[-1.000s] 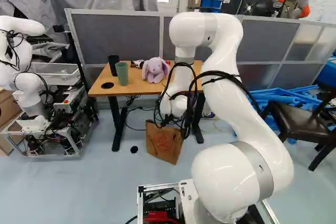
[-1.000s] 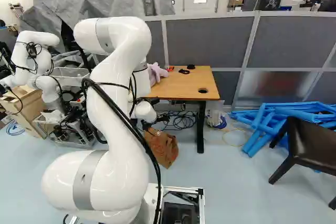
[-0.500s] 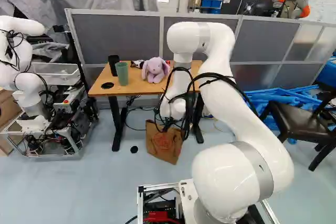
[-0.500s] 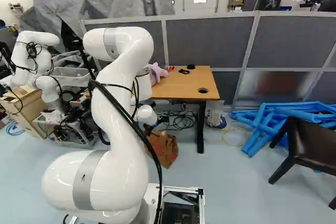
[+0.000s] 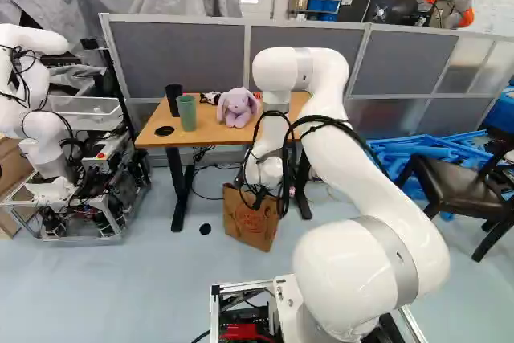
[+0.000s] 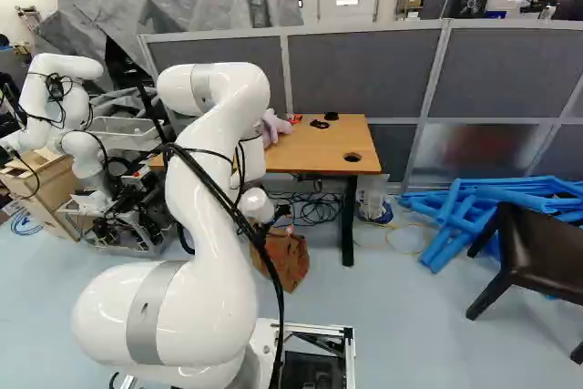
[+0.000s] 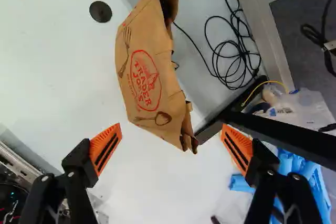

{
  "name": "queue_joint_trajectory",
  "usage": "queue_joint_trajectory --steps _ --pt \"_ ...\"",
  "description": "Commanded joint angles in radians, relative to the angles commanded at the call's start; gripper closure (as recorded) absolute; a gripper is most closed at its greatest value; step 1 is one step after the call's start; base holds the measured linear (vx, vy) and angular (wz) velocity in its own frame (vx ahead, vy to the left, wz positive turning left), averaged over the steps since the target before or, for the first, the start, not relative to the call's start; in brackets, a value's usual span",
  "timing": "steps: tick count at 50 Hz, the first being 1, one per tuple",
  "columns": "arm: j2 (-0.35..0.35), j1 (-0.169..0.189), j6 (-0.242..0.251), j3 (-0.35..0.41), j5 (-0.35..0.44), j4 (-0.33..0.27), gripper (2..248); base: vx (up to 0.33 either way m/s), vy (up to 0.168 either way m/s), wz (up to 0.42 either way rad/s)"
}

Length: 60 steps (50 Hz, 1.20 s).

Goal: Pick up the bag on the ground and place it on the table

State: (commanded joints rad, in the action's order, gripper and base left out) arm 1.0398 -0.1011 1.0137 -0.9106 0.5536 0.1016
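The gripper (image 7: 170, 129) is wide open, with its orange pads (image 7: 105, 148) far apart and nothing held. I think it is open so wide so that one side of the bag (image 7: 147, 72) can fit in. The bag is just ahead of it, on the floor, and looks not touched by the pads. The arm (image 5: 381, 174) bends over and down, most likely because the bag is so low. The table's black leg (image 7: 283, 135) is near one finger, so a sideways move could bump it.

The bag is brown paper. It has a red round mark in the middle, with a fork drawn on one side and a spoon on the other. Its top is open, with a zigzag edge, and its sides have creases. It looks thin and light, so I guess it will squash when pinched. I can't tell if there is something in it. The open edge looks like the best part to grab.

Past the bag are black cords (image 7: 231, 56), close enough to snag, maybe. Up above is the table (image 5: 213, 132), where the bag must go. A purple bunny (image 5: 238, 108) and a green cup (image 5: 186, 112) are on it, so the bag should be put down beside them, not on them.
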Motion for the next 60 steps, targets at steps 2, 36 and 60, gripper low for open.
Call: queue_joint_trajectory --steps 2,36,60 --pt "0.008 0.0 0.006 -0.006 0.0 0.0 3 0.0 0.0 0.0" --pt "0.152 -0.011 0.016 -0.146 0.0 0.0 3 0.0 0.0 0.0" --pt "0.277 -0.04 0.016 -0.315 0.0 0.0 3 0.0 0.0 0.0"
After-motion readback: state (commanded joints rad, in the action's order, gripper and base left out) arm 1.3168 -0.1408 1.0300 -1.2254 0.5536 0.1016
